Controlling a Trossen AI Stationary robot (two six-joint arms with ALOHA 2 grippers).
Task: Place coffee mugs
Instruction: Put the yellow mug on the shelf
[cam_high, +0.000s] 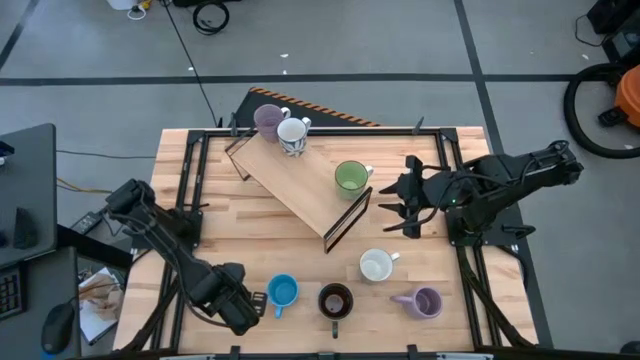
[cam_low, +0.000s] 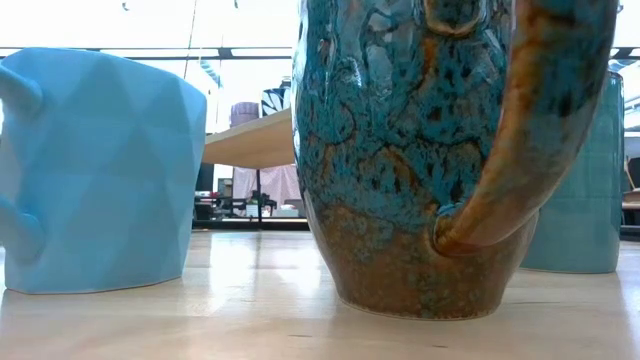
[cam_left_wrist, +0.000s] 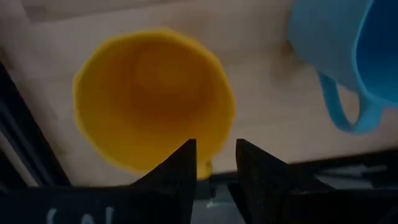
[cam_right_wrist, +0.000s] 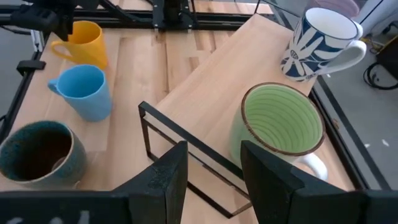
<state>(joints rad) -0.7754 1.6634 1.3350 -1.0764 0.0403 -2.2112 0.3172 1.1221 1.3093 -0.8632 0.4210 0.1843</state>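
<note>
The orange mug (cam_left_wrist: 152, 99) stands upright on the table's near left part (cam_right_wrist: 81, 40); in the high view my left arm hides it. My left gripper (cam_left_wrist: 216, 163) hangs over its rim, fingers a little apart, a bit of orange between them. The light blue mug (cam_high: 283, 292) and dark brown mug (cam_high: 335, 300) stand to its right. The white mug (cam_high: 376, 265) and a lavender mug (cam_high: 425, 302) stand on the table. The green mug (cam_right_wrist: 280, 124), the patterned mug (cam_right_wrist: 323, 40) and another lavender mug (cam_high: 267, 120) stand on a raised wooden board (cam_high: 300, 175). My right gripper (cam_right_wrist: 214, 168) is open beside the green mug. My left gripper comes from above at the near side of the orange mug's rim (cam_left_wrist: 204, 167), one finger (cam_left_wrist: 180, 165) right beside that bit of orange. I cannot tell whether it touches. The mug stands with its base on the table.
The board rests on a black wire frame (cam_right_wrist: 186, 155) and lies slantwise across the table's middle. Black rails (cam_high: 190, 190) run along the table's left and right sides. In the low view the blue mug (cam_low: 100, 170) and the glazed brown mug (cam_low: 420, 160) fill the foreground.
</note>
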